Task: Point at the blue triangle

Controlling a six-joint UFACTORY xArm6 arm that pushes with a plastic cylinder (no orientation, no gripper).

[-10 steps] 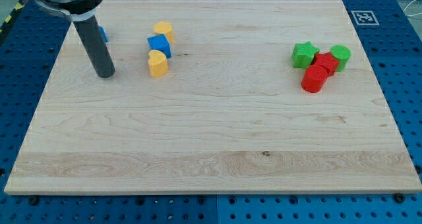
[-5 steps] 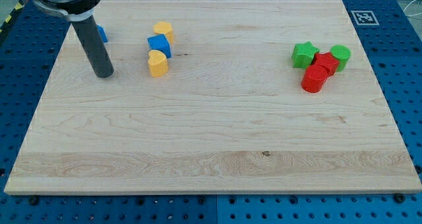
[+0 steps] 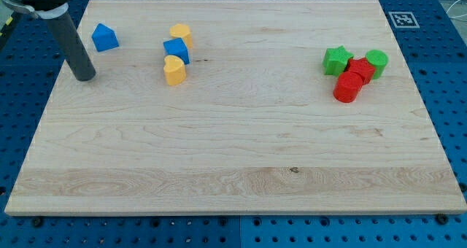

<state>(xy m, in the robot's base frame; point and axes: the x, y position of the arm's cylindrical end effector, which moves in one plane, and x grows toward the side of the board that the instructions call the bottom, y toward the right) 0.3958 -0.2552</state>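
The blue triangle (image 3: 104, 37) lies near the top left corner of the wooden board (image 3: 233, 153). My tip (image 3: 85, 77) rests on the board below and to the left of it, a short gap apart, not touching. The dark rod rises from the tip toward the view's top left. A blue cube (image 3: 176, 49) sits further right, between two yellow blocks (image 3: 181, 34) (image 3: 174, 70).
At the view's right is a tight cluster: a green star (image 3: 336, 60), a green cylinder (image 3: 376, 60), a red block (image 3: 361, 68) and a red cylinder (image 3: 348, 87). A marker tag (image 3: 401, 19) sits at the board's top right corner.
My tip has slid left and slightly up, from right below the blue triangle to its lower left. The triangle, earlier mostly hidden behind the rod, now shows fully. Blocks have not moved.
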